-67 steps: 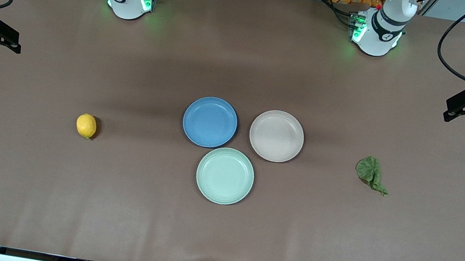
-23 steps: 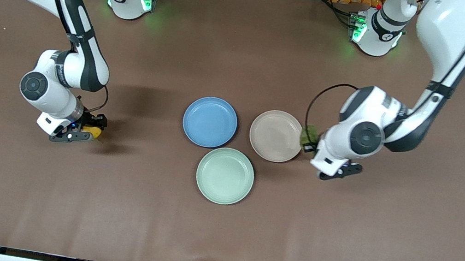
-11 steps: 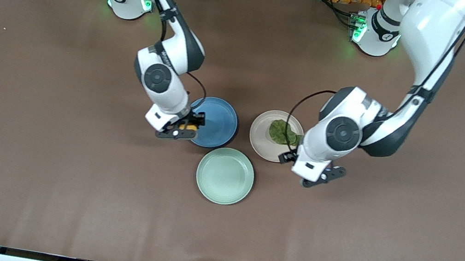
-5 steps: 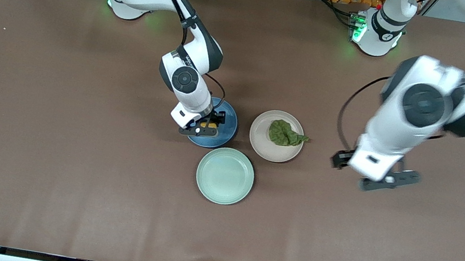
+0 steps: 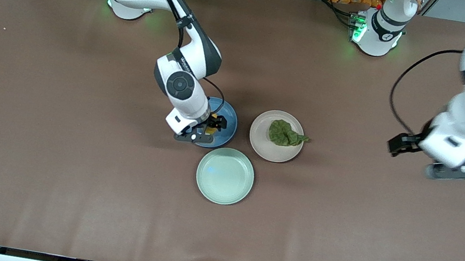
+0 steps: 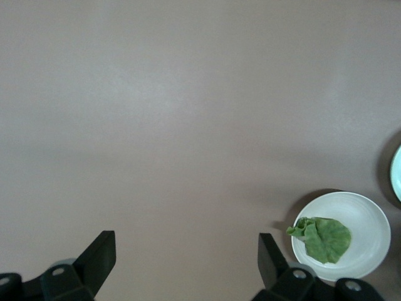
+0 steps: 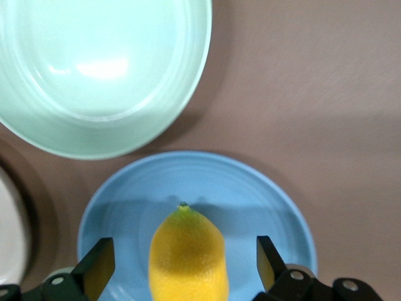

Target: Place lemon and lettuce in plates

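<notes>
Both items plated: lemon [image 7: 187,253] on blue plate [image 7: 263,194], lettuce [image 5: 284,133] on beige one [image 5: 267,150].

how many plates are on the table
3: round blue plate holding the lemon, beige-pink plate beside it holding the lettuce, and the empty mint-green plate nearest the front camera.

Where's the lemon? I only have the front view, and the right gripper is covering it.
Observer: Right wrist view shows the lemon lying in the blue plate, between the right gripper's open fingers with a gap on each side.
Operator: Is the left gripper carrying anything?
Observer: No. In the left wrist view the left gripper is open, with only bare table showing between its fingers.
</notes>
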Robot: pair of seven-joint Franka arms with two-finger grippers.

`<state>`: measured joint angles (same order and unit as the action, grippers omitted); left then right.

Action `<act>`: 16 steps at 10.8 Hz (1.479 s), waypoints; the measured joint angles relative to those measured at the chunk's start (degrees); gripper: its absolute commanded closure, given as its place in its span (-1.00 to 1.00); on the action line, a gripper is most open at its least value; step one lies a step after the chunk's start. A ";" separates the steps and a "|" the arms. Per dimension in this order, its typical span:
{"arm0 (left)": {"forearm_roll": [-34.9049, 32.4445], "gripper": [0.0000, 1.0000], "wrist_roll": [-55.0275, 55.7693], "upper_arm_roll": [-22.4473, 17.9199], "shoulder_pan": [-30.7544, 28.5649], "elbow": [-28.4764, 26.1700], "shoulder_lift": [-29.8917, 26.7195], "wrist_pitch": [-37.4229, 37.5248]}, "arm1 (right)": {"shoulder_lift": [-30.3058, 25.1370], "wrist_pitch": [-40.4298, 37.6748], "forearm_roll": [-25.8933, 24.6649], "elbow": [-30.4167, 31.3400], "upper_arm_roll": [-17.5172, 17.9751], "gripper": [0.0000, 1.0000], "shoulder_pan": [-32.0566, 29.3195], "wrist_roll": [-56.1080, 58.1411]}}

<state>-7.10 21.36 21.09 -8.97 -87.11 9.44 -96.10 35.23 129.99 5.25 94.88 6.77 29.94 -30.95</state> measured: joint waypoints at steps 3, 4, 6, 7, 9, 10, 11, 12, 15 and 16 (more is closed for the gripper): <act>2.76 -1.00 -0.75 0.21 -0.73 -0.06 -3.94 4.76 | -0.34 -3.96 -0.06 -4.03 -1.08 -1.00 -3.25 3.61; 2.81 -1.00 -0.75 0.30 -0.65 -0.16 -5.19 5.67 | -0.55 -5.13 -0.06 -4.10 -2.74 -1.00 -4.63 8.14; 3.13 -1.00 -1.75 0.01 -0.63 -0.47 -6.11 6.11 | -2.22 -10.62 -0.06 -4.31 -6.15 -1.00 -8.22 18.57; 3.81 -1.00 -3.31 -1.19 -0.11 -0.57 -6.19 6.11 | -3.62 -12.98 -0.05 -4.30 -8.27 -1.00 -10.03 23.16; 4.22 -1.00 -5.96 -6.93 3.91 -0.72 -6.44 6.19 | -6.11 -14.31 -0.04 -4.28 -13.33 -1.00 -12.30 28.77; 4.42 -1.00 -7.64 -9.87 5.92 -0.74 -6.72 6.49 | -7.17 -14.50 -0.04 -4.24 -15.01 -1.00 -13.40 30.88; 5.24 -1.00 -8.94 -11.41 6.58 -0.78 -7.12 7.13 | -8.19 -14.72 -0.04 -4.14 -16.19 -1.00 -14.45 33.48; 6.24 -1.00 -9.50 -12.11 6.56 -0.87 -7.48 7.77 | -9.18 -14.90 -0.04 -3.81 -17.24 -1.00 -15.40 36.33; 6.80 -1.00 -10.28 -12.74 6.58 -1.21 -7.98 8.19 | -14.35 -16.83 -0.04 -1.53 -18.53 -1.00 -18.84 40.42; 6.80 -1.00 -10.29 -12.72 6.67 -1.25 -8.08 8.31 | -17.10 -19.06 -0.07 -1.07 -18.64 -1.00 -19.34 40.44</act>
<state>-0.30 11.07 8.38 -2.30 -88.36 1.36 -87.79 18.13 110.94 5.18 93.81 -11.87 10.60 9.49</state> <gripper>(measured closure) 0.000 0.000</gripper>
